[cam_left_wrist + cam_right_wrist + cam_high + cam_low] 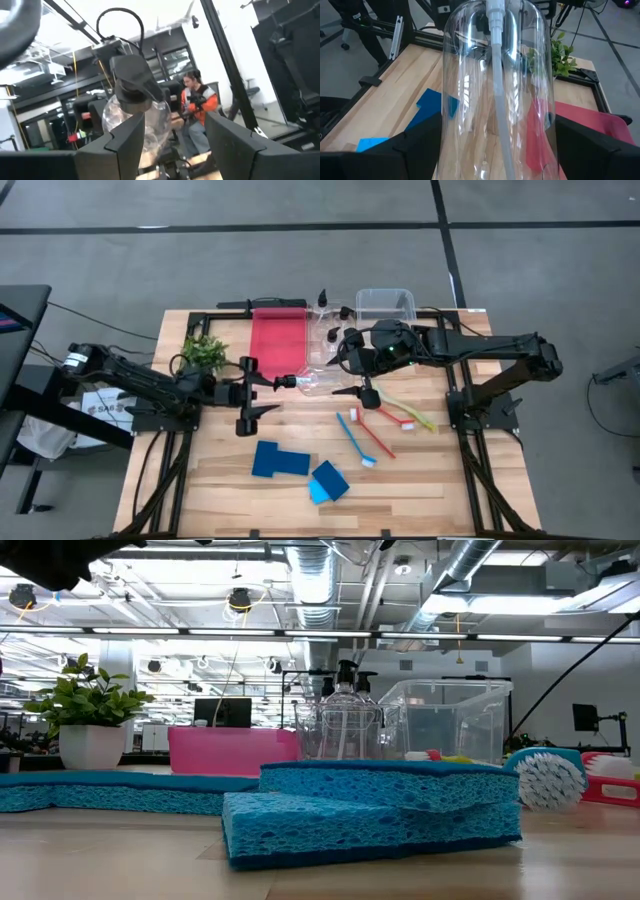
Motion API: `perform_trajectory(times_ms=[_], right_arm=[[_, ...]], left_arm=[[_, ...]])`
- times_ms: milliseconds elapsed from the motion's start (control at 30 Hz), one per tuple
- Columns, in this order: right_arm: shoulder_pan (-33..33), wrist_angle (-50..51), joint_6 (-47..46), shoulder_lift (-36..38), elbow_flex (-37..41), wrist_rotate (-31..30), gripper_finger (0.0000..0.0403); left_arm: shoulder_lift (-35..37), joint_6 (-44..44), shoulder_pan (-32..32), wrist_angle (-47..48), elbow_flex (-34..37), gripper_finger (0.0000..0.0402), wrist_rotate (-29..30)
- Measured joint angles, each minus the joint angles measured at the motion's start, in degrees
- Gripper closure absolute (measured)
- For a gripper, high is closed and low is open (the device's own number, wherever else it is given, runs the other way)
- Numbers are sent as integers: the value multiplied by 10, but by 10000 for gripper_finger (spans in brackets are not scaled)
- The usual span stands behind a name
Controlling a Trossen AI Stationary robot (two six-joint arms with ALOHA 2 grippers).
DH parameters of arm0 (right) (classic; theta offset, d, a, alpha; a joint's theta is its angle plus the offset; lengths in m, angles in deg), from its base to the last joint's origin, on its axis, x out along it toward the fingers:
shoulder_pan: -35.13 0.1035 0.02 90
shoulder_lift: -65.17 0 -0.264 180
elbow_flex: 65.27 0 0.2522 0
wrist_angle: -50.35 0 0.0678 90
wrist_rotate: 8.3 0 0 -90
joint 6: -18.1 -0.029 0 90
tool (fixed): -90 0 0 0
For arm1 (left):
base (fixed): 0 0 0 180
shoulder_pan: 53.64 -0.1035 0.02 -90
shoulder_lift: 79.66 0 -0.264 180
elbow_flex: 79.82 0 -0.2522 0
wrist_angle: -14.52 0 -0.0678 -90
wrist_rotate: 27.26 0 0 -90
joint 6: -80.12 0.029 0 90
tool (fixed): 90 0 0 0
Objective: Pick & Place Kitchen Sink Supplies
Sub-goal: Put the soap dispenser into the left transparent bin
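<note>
My right gripper is shut on a clear bottle that lies in the air, its black pump top pointing at the table's left. My left gripper is open just beyond that pump top, touching nothing. In the left wrist view the pump top shows past my open fingers. Other clear bottles stand between the bins. A dark blue sponge and a light blue sponge lie flat near the near edge. Blue, red and yellow-green brushes lie on the table. My right gripper pinches the bottle's clear body toward its base end between the two fingers. The fingers slant down from the table's right and lie along the bottle. The bottle is lifted clear of the table, lying on its side with the pump top away from the gripper.
A red bin and a clear bin sit at the far edge, with a small potted plant at the far left. A person in orange sits in the room beyond. Bare wood lies at the table's near left and right.
</note>
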Motion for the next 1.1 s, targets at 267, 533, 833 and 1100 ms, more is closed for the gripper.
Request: perform_trajectory(times_ms=[267, 533, 833, 1100], right_arm=[[0, 0, 0, 0, 0, 0, 81], [0, 0, 0, 0, 0, 0, 81], [-1, -10, 1, 0, -1, 3, 81], [-1, -13, 2, -10, 0, 4, 81]], left_arm=[[-41, -3, -1, -83, 0, 211, 25], [-66, 1, -1, -158, -3, 225, 18], [-105, 4, -16, -165, -40, 225, -1], [-125, 4, -21, -167, -72, 225, -37]])
